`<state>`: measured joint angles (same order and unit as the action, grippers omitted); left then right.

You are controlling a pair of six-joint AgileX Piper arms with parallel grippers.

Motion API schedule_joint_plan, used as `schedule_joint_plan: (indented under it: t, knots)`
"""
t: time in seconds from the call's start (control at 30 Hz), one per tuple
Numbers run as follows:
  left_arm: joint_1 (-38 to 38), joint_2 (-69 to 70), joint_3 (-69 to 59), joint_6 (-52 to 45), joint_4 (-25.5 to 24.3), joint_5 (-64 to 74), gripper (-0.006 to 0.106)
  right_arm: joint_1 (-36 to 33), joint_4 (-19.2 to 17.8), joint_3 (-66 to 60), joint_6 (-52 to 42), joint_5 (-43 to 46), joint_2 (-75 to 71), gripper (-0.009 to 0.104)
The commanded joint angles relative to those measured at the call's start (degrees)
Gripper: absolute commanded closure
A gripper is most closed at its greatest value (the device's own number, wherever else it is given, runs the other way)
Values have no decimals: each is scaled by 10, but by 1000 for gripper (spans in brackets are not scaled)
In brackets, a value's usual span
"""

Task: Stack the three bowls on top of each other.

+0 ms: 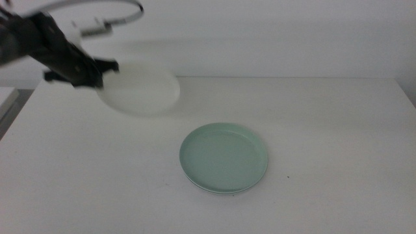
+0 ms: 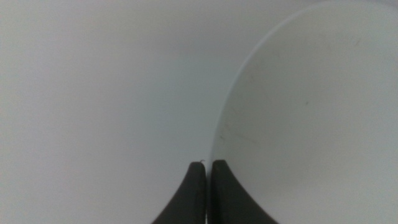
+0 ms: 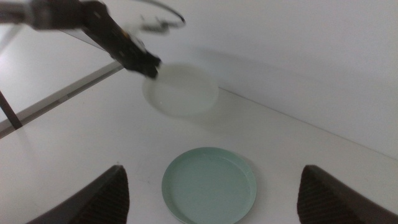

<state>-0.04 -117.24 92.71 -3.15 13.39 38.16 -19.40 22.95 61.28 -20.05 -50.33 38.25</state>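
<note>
White bowl (image 1: 140, 88) in left claw (image 1: 107, 68); mint bowl (image 1: 224, 158) apart.

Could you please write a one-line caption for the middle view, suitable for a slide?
Left gripper carries the white bowl by its rim above the table, toward the mint green bowl.

left pincer (image 1: 107, 73) holding blurred white bowl (image 1: 140, 89), apparently aloft, mint bowl (image 1: 224, 158)
</note>
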Motion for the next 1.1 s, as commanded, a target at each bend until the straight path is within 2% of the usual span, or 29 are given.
schedule_joint_plan:
  t: [0.0, 0.1, 0.23, 0.43, 0.77, 1.07]
  knots:
    - [-9, 91, -41, 3, 12, -12, 102, 5, 2, -3, -3, 7, -2, 18]
    - [-42, 174, -132, 3, 30, -51, 102, 5, 2, -3, -3, 7, -2, 18]
    - [-122, 249, -237, 5, 71, -88, 102, 5, 2, -3, -3, 7, -2, 18]
    - [-227, 236, -321, 50, 72, -195, 102, 5, 2, -3, -3, 7, -2, 18]
    - [-234, 148, -321, 62, 83, -219, 102, 5, 2, -3, -3, 7, -2, 18]
    - [-244, 141, -321, 62, 87, -226, 101, 5, 2, -3, -3, 7, -2, 18]
